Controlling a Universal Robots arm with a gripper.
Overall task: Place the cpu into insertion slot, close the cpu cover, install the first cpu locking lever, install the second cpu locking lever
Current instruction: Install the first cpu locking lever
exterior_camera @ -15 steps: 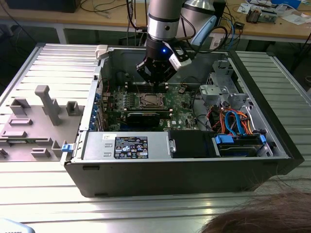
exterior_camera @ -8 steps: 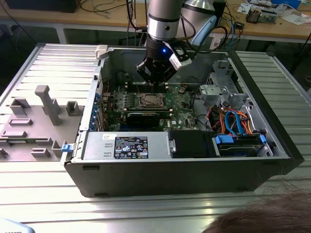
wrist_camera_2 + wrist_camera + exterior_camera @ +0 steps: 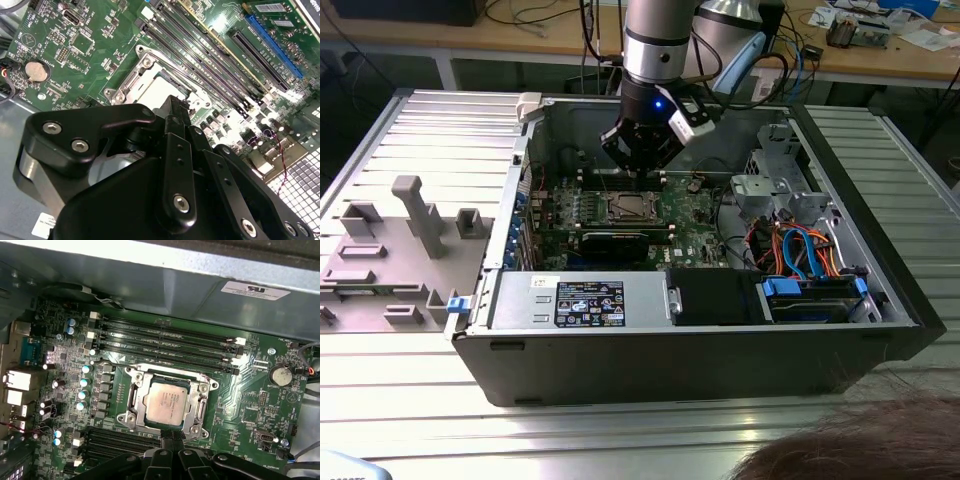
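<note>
The cpu point(image 3: 166, 401), a silvery-grey square chip, lies flat in the insertion slot point(image 3: 630, 208) on the green board. The cpu cover point(image 3: 200, 407), a thin metal frame, lies down around the chip in both wrist views. My gripper point(image 3: 638, 178) hangs just above the board inside the open computer case, by the far edge of the slot as the exterior view shows it. Its black fingers point(image 3: 171, 439) come together at the socket's rim and look shut with nothing between them. In the second wrist view the gripper point(image 3: 176, 107) covers part of the cpu point(image 3: 157, 90).
Long black memory slots point(image 3: 165, 342) run beside the socket, and a coin battery point(image 3: 279, 375) sits near it. The case holds a power supply point(image 3: 580, 300) at the front and a drive cage with coloured cables point(image 3: 800, 250). A grey fixture point(image 3: 410, 220) stands outside. A person's hair point(image 3: 860, 450) shows.
</note>
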